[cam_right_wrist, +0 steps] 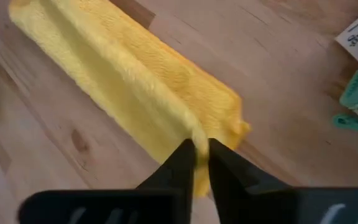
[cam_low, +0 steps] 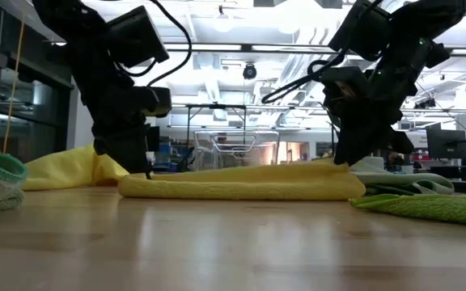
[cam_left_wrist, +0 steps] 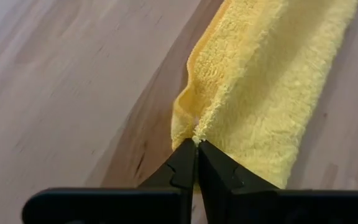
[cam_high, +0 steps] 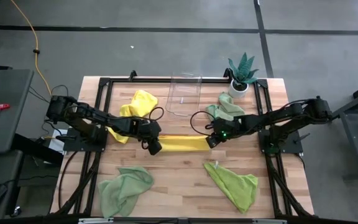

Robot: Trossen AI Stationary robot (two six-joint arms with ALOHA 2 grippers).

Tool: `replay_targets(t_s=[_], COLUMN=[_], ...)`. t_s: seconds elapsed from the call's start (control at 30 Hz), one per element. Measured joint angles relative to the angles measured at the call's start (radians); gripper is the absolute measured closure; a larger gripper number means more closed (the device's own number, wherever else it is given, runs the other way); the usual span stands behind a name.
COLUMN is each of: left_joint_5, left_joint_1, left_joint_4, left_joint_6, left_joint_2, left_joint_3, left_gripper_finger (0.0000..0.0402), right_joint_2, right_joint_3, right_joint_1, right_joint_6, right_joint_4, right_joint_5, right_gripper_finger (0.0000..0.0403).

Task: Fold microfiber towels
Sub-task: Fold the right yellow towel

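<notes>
A bright yellow microfiber towel (cam_high: 179, 144), folded into a long narrow strip, lies flat on the wooden table (cam_high: 179, 205) between my two grippers; the low view shows this strip (cam_low: 241, 184) resting along its whole length. My left gripper (cam_high: 155, 148) is shut on the strip's left end. My right gripper (cam_high: 211, 141) is shut on its right end. A second yellow towel (cam_high: 138, 104) lies bunched at the back left. My left gripper pinches the edge of the strip's left end (cam_left_wrist: 197, 132) between its two fingertips. The fingers slant down from the table's left, along the strip. That end rests on the table and the cloth is slack. My right gripper has a little of the cloth at the strip's right end (cam_right_wrist: 197, 138) between its two fingertips, which stand slightly apart. The fingers slant down from the table's right, along the strip. The strip lies on the table, not lifted.
A clear plastic bin (cam_high: 185, 94) stands at the back middle, a potted plant (cam_high: 241, 73) at the back right. A mint green towel (cam_high: 227, 109) lies by the plant. A muted green towel lies crumpled at the near left (cam_high: 124, 188) and a lime green one at the near right (cam_high: 235, 185).
</notes>
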Motion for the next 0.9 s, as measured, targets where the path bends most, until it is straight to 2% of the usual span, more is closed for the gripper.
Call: replay_targets(t_s=[0.27, 0.43, 0.6, 0.73, 0.8, 0.9], left_joint_5=[0.033, 0.043, 0.043, 0.061, 0.066, 0.059], left_joint_1=[0.05, 0.097, 0.134, 0.126, 0.103, 0.06], left_joint_4=[-0.009, -0.071, -0.097, -0.065, -0.017, 0.011], left_joint_6=[0.049, 0.117, 0.17, 0.173, 0.176, 0.177], left_joint_2=[-0.015, -0.095, -0.229, -0.318, -0.332, -0.336], left_joint_3=[0.0, -0.001, -0.001, 0.0, 0.002, 0.0], left_gripper_finger=[0.0321, 0.0278, 0.0249, 0.024, 0.024, 0.0241], right_joint_2=[0.0, -0.009, -0.063, -0.114, -0.119, -0.106], right_joint_3=[0.0, 0.0, 0.0, 0.0, 0.0, -0.008], right_joint_1=[0.0, -0.015, -0.039, -0.048, -0.045, -0.038], right_joint_6=[-0.005, -0.093, -0.19, -0.253, -0.221, -0.074], right_joint_4=[0.007, 0.021, 0.037, 0.033, 0.01, -0.06], right_joint_5=[0.122, 0.115, 0.105, 0.013, -0.039, -0.082], right_gripper_finger=[0.0241, 0.0188, 0.0171, 0.0171, 0.0171, 0.0171])
